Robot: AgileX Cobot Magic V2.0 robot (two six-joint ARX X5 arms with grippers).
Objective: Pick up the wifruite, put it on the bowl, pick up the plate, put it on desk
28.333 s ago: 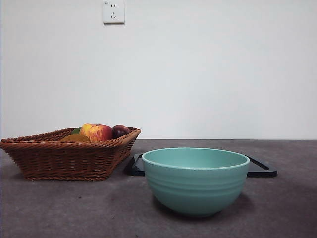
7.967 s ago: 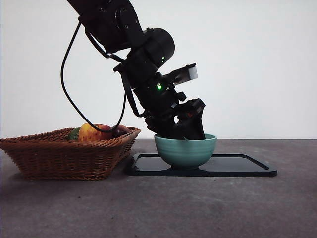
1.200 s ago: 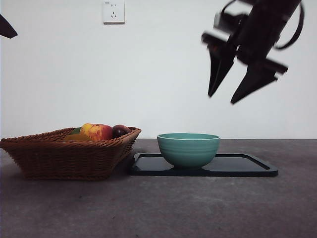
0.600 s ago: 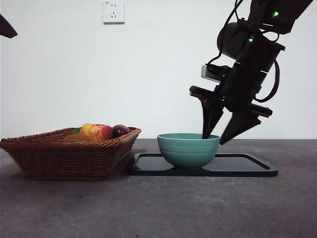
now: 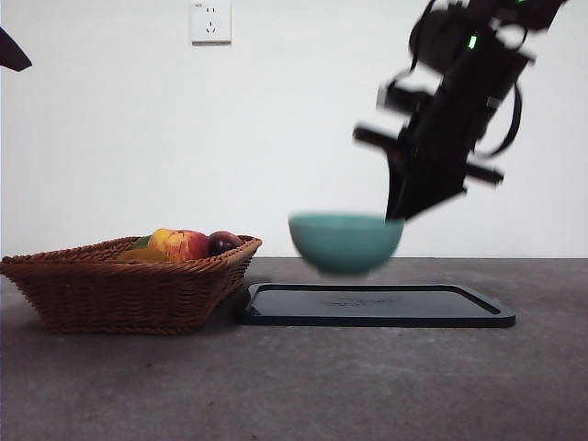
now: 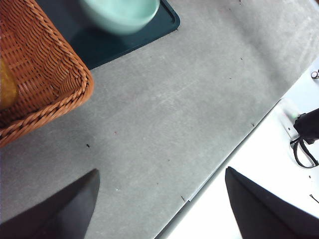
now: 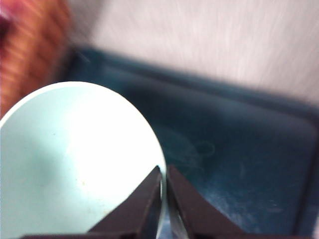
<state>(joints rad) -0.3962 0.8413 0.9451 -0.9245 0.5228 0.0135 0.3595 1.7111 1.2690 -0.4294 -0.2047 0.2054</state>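
The teal-green bowl [image 5: 345,241] hangs blurred in the air, a little above the flat black tray [image 5: 441,308]. My right gripper [image 5: 400,211] comes in from the upper right and is shut on the bowl's right rim. In the right wrist view the two jaws [image 7: 164,170] pinch the pale rim, and the bowl [image 7: 75,164] is empty inside. The fruit, a red-yellow one [image 5: 179,244] and a dark one [image 5: 223,242], lies in the wicker basket [image 5: 119,289]. My left gripper [image 6: 161,172] waits open above the desk [image 6: 164,114], with nothing in it.
The basket stands at the left, close to the tray's left end. The tray [image 6: 99,45] sits behind the middle of the desk [image 5: 294,386]. The desk's edge [image 6: 224,159] runs near my left gripper. A wall socket [image 5: 210,20] is high on the back wall.
My right gripper came down to the bowl's right rim, shut on it and has lifted the bowl off the tray. The left arm has moved up and aside, and its gripper has opened.
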